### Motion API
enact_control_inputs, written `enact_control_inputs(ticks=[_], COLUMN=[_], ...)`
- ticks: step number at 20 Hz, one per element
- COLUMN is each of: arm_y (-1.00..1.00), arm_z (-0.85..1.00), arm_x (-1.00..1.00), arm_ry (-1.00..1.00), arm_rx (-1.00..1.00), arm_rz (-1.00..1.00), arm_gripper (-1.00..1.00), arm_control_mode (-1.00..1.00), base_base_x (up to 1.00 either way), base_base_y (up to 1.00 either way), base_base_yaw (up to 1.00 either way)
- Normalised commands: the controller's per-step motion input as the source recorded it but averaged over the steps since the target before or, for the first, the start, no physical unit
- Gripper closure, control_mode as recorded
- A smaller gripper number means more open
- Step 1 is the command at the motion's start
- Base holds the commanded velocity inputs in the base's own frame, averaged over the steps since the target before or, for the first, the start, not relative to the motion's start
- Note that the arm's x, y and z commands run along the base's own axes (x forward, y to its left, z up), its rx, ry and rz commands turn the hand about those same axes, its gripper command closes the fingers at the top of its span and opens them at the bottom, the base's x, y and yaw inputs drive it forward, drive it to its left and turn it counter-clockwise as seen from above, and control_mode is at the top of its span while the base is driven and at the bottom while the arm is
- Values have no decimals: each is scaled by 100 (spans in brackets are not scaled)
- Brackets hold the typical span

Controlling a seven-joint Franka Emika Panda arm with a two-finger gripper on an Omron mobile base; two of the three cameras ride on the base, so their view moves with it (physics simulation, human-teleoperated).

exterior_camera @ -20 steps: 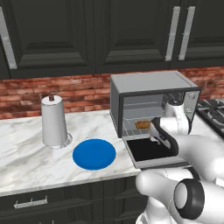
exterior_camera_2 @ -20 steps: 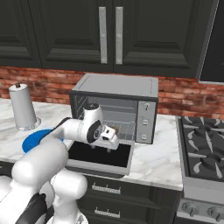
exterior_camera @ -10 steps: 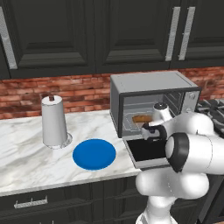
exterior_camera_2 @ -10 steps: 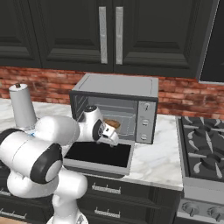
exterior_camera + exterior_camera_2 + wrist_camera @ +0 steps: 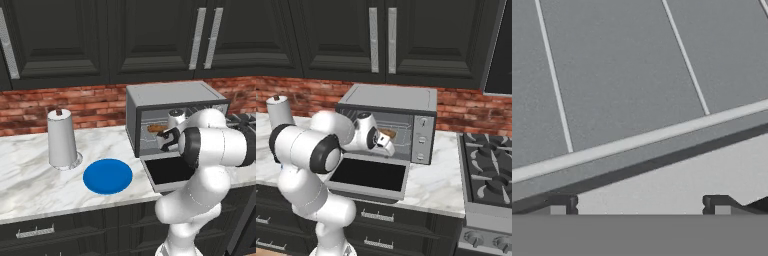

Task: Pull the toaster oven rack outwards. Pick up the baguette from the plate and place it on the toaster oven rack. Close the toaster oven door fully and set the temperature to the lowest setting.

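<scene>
While baguette (image 5: 156, 128) now lies on toaster oven rack (image 5: 152, 137), claw (image 5: 641, 202) stands released, still at oven's mouth; door-closing follows next.

Baguette (image 5: 156, 128): on the rack (image 5: 150, 141) inside the toaster oven (image 5: 170, 97)
Plate (image 5: 107, 176): counter, left of oven
Door (image 5: 368, 175): lowered in front

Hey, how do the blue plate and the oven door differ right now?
The plate is round and bright blue; the oven door is rectangular, with dark glass in a grey frame. The plate lies loose on the marble counter, while the door hangs open from the toaster oven. The plate sits beside the paper towel roll, left of the oven; the door juts out in front of it. Both lie flat and bare.
</scene>
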Motion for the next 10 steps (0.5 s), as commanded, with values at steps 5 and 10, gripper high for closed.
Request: enact_control_inputs(ticks=[5,10], arm_y=[-1,-5], arm_z=[9,6], arm_x=[23,-21], arm_ry=[0,0], arm_rx=[0,2], arm_rz=[0,0], arm_gripper=[-100,-100], arm_control_mode=[-100,-100], base_base_x=[0,0], base_base_y=[0,0], base_base_yaw=[0,0])
